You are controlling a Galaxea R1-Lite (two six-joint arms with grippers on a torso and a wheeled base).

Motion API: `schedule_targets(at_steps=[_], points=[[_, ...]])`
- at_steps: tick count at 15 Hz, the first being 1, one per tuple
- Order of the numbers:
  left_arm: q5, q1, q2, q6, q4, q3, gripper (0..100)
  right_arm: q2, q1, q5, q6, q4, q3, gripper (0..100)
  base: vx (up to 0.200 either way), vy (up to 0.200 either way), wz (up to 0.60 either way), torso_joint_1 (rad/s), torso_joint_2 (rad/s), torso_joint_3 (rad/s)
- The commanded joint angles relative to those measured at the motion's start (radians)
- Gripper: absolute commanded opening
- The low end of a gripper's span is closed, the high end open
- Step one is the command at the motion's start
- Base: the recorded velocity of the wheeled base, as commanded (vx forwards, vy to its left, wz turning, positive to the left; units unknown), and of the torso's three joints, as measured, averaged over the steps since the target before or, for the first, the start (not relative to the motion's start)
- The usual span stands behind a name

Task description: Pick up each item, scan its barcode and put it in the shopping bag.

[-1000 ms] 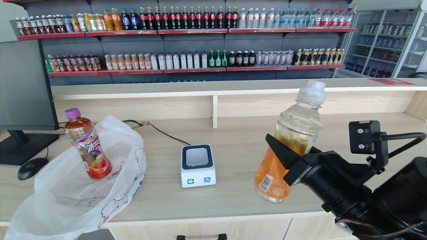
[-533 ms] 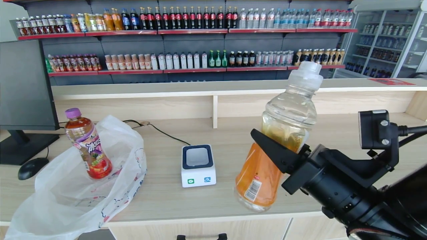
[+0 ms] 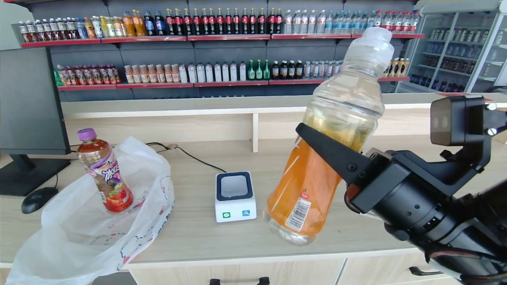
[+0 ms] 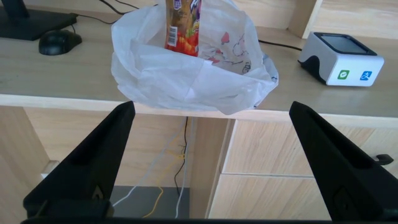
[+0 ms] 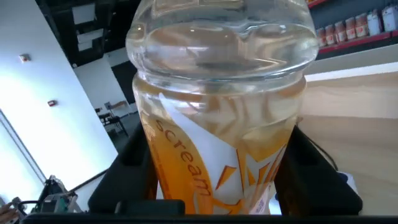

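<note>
Orange drink bottle (image 3: 309, 186): stiff smooth plastic, near-full, probably heavy, slippery; right gripper (image 3: 332, 146) clamps mid-body. Left gripper (image 4: 211, 111) spread, empty.

- Drink bottles, two: orange bottle (image 3: 313, 186), purple-capped bottle (image 3: 105, 172).
- Shopping bag (image 3: 79, 237), one.
- Scanner (image 3: 235, 196), one.
- Mouse (image 3: 38, 199), one.
- Monitor (image 3: 31, 99), one.
- Shelf bottles (image 3: 222, 21) behind, in rows, too many to count.

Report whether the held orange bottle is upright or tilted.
Tilted: the orange bottle leans cap right, base left, clamped in the right gripper.
</note>
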Motion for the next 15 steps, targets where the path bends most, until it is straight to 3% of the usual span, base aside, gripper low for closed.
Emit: schedule_targets(at_steps=[1,6,10,15], points=[[0.001,0.000,0.000,0.000,0.000,0.000,100,-0.002,-0.018,0.077,0.016,-0.001,-0.026,0,0.000,0.000,0.00,0.000,0.00,0.000],[0.001,0.000,0.000,0.000,0.000,0.000,100,0.001,-0.095,0.356,0.036,-0.001,-0.060,0,0.000,0.000,0.00,0.000,0.00,0.000],[0.001,0.000,0.000,0.000,0.000,0.000,100,-0.001,-0.126,0.396,0.062,-0.001,-0.033,0,0.000,0.000,0.00,0.000,0.00,0.000],[0.001,0.000,0.000,0.000,0.000,0.000,100,0.007,-0.181,0.424,0.147,-0.001,-0.098,0,0.000,0.000,0.00,0.000,0.00,0.000]])
